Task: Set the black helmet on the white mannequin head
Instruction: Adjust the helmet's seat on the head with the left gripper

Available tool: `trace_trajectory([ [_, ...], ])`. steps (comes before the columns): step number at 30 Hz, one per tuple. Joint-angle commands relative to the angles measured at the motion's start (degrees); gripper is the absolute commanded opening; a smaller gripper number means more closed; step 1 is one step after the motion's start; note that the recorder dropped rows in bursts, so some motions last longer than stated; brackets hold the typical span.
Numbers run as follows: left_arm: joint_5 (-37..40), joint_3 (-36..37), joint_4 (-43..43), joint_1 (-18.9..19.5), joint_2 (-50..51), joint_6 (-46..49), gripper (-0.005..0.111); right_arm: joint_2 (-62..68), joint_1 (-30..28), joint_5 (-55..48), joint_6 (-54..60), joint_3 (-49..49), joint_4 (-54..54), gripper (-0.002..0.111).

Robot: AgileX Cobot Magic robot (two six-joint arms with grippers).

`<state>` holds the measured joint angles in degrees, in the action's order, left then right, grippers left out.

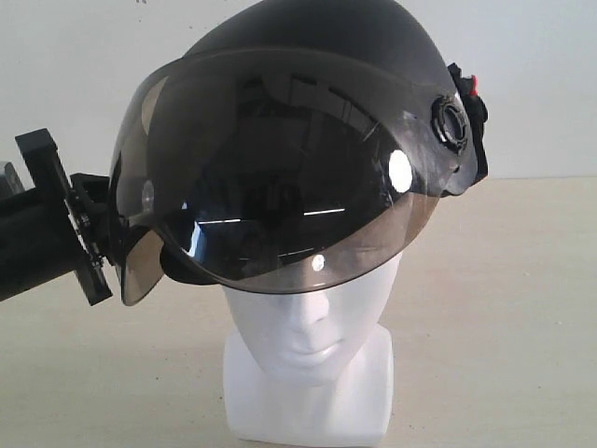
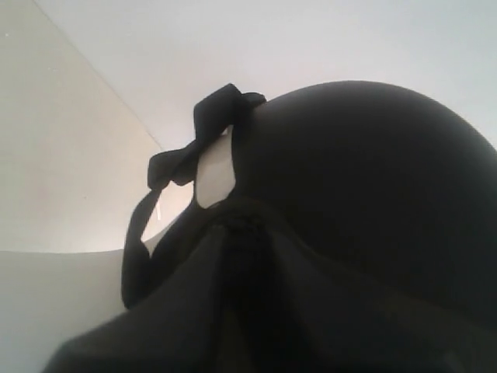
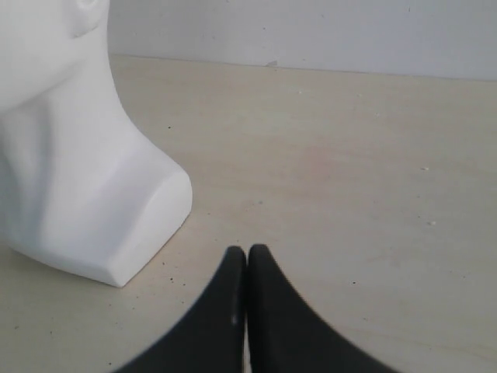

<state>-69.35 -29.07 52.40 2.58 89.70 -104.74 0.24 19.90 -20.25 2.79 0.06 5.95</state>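
The black helmet (image 1: 317,37) sits tilted on top of the white mannequin head (image 1: 308,327), and its smoke-tinted visor (image 1: 280,177) covers the face down to the nose. My left gripper (image 1: 104,235) is at the helmet's left rim, partly behind the visor. In the left wrist view its dark fingers (image 2: 178,311) converge on the helmet (image 2: 373,179) just below a chin strap (image 2: 210,124); the dark hides whether they pinch it. My right gripper (image 3: 247,252) is shut and empty, low over the table beside the head's neck base (image 3: 78,179).
The head stands on a pale beige table (image 1: 504,308) in front of a white wall (image 1: 541,75). A black fitting with a red tab (image 1: 471,93) shows at the helmet's right side. Bare tabletop (image 3: 349,155) lies beyond the right gripper.
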Motion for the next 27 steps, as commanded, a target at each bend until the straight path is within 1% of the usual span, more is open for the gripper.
trace_trajectory([
  [1,-0.61,-0.93,2.69,-0.45,-0.74,1.08,0.046,-0.24,0.12,0.23,-0.05,-0.06,-0.33,0.000],
  [3,-0.61,-0.93,2.69,-0.45,-1.05,1.08,0.058,-0.24,0.12,0.23,-0.05,-0.06,-0.33,0.000],
  [6,-0.61,-0.93,3.34,-0.45,-1.05,1.20,0.065,-0.24,0.12,0.23,-0.05,-0.06,-0.33,0.000],
  [19,-0.61,-0.93,4.38,-0.08,-2.69,1.58,0.066,-0.24,0.12,0.23,-0.05,-0.06,-0.33,0.000],
  [27,-0.61,-0.93,5.59,0.23,-6.07,1.58,0.066,-0.24,0.12,0.23,-0.05,-0.06,-0.33,0.000],
])
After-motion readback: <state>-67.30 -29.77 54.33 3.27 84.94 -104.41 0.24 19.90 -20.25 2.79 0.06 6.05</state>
